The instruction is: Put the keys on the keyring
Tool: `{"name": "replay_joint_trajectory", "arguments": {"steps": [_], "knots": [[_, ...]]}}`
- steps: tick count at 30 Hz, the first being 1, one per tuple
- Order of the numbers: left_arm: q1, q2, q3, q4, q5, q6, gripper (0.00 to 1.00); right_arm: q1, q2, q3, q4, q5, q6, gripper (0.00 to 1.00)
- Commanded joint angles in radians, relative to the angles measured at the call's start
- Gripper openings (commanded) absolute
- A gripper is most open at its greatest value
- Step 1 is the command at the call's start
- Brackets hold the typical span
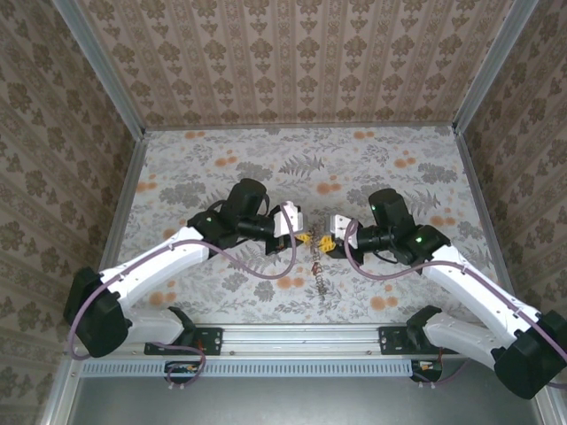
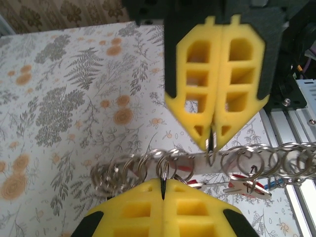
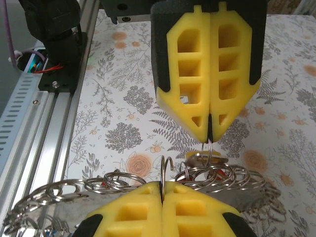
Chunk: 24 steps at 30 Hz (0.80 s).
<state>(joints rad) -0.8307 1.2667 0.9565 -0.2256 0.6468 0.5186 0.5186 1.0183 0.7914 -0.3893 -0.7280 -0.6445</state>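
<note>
the flowery counter (image 1: 221, 177) is taking up most of the space between the papered walls (image 1: 292, 62), with an aluminium rail (image 1: 292, 335) running along its near edge. the left arm (image 1: 168, 257) and the right arm (image 1: 461, 274) are reaching in from either side and meeting nose to nose around the middle of the counter, a little toward the near edge. the left pincer (image 1: 304, 236) is showing its yellow pads pressed together with only a thin seam between them, and it is gripping one ring of the keyring (image 2: 133, 168), a chain of linked silvery split rings. the right pincer (image 1: 328, 241) is doing the same, its pads squeezed together on another ring just beside the first. the keyring is stretching front to back between the two tips, and one end is trailing off toward the rail. the keys (image 2: 243, 187), one with a red head and one with a blue head, are hanging from rings on the rail side of the chain, just past the pincers.
</note>
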Motion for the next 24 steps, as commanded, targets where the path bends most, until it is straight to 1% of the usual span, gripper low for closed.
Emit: {"name": "replay_joint_trajectory", "arguments": {"steps": [1,8,16,19,20,24], "knots": [[-0.018,-0.032,-0.023,0.038,0.019,0.062,0.0,0.008,0.018,0.046,0.048,-0.052,-0.024,0.0],[-0.034,-0.052,-0.039,0.036,0.023,0.098,0.0,0.008,0.03,0.051,0.037,-0.027,-0.021,0.0],[-0.054,-0.05,-0.031,0.013,0.022,0.151,0.0,0.007,0.046,0.061,0.028,-0.028,-0.001,0.0],[-0.069,-0.049,-0.026,-0.004,0.003,0.177,0.0,-0.005,0.055,0.066,0.027,-0.032,0.022,0.0],[-0.074,-0.049,-0.025,-0.009,-0.034,0.188,0.0,-0.01,0.058,0.068,0.028,-0.034,0.031,0.0],[-0.091,-0.049,-0.025,-0.02,-0.071,0.215,0.0,-0.031,0.059,0.063,0.056,-0.054,0.073,0.0]]}}
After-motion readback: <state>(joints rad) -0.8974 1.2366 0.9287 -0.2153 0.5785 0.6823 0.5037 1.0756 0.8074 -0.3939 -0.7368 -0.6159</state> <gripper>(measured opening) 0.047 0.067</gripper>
